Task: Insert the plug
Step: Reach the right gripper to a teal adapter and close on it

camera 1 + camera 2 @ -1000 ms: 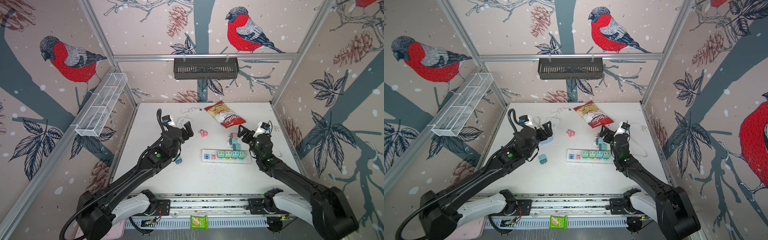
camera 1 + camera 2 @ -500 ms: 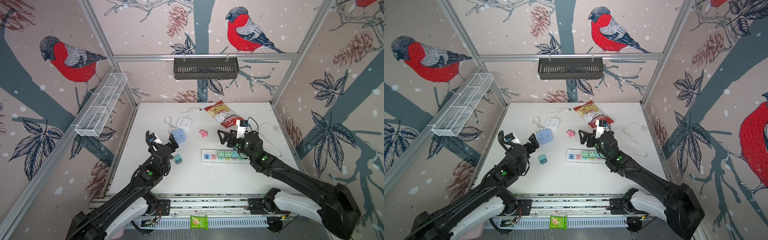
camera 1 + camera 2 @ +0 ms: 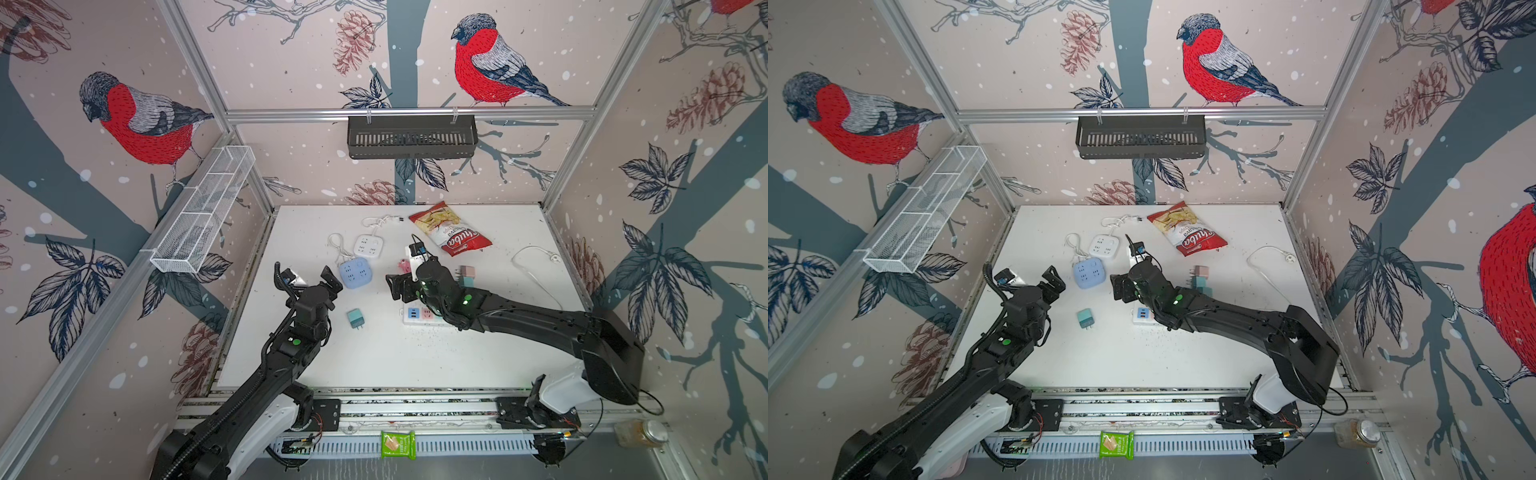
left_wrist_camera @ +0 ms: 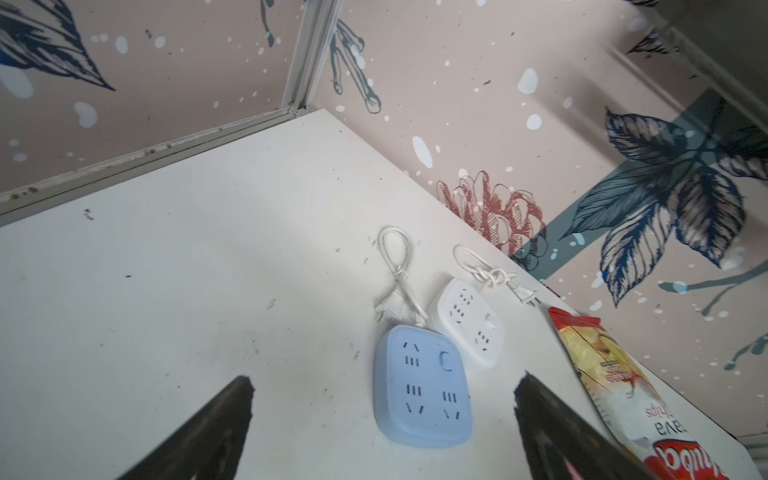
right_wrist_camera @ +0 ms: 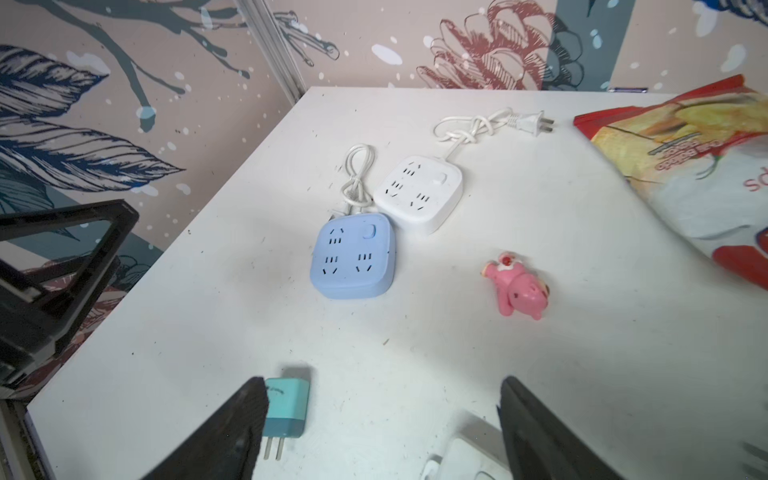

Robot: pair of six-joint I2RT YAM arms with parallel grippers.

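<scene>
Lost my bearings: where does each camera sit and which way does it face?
Top views: high over the front rail, looking down at the table; whole robot shows, left claw and right claw open.
Left wrist: on the left arm, facing the far left corner; its fingertips frame the blue socket block.
Right wrist: on the right arm, facing back and left; its fingertips, the teal plug beside one.
Both wrist views share the blue socket block and white socket block.

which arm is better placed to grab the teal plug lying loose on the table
Probably right. The right gripper is open with the teal plug beside one finger in its wrist view. The left gripper faces the blue socket cube; no teal plug shows there.
</scene>
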